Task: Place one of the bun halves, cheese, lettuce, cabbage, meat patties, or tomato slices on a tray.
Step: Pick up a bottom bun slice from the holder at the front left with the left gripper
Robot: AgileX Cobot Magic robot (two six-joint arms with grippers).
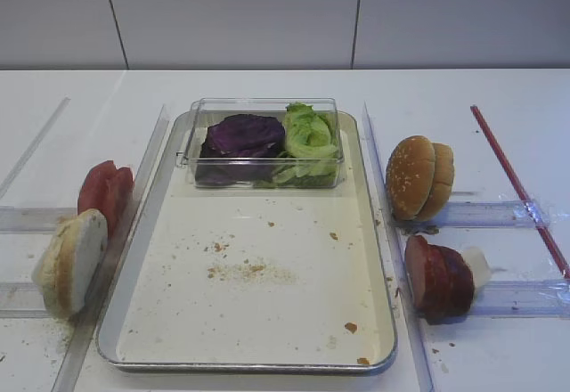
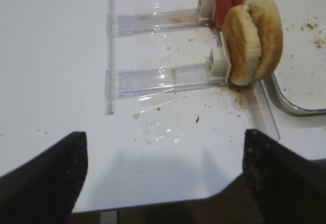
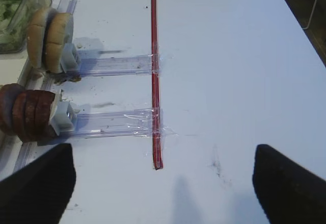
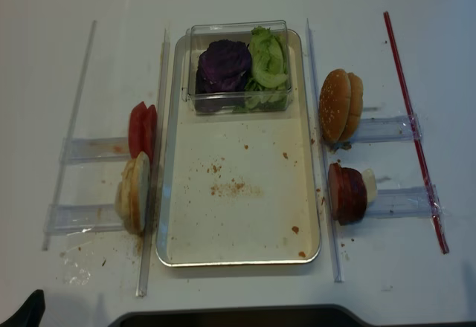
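- The left claw (image 2: pixel 163 173) hangs over the table's (image 1: pixel 499 89) front-left part, back from the food, its two dark fingers (image 2: pixel 46 178) spread wide with nothing between them
- The bun halves (image 1: pixel 71 260) stand on edge in a clear plastic rail just outside the tray's left rim, near the table's front edge; the pale cut face shows toward the tray
- Just behind them, toward the far edge, the tomato slices (image 1: pixel 105 191) stand on edge in a second rail
- The tray (image 1: pixel 378 258) lies mid-table, its cream floor bare but for crumbs, so nothing has been placed yet
- At the tray's far end a clear plastic box (image 1: pixel 263 107) holds the cabbage (image 1: pixel 242 135) and, to its right, the lettuce (image 1: pixel 310 138)
- Right of the tray, the domed bun tops (image 1: pixel 419 176) stand farther back and the meat patties (image 1: pixel 438 278) nearer the front edge
- The right claw (image 3: pixel 163 178) hovers over bare table by the right edge, fingers apart and empty
- Risk, as I judge it: the upright bun halves lean together, so a claw closing on them may take both, or topple them off the rail and shed more crumbs; a soft bun may also crush under a tight pinch
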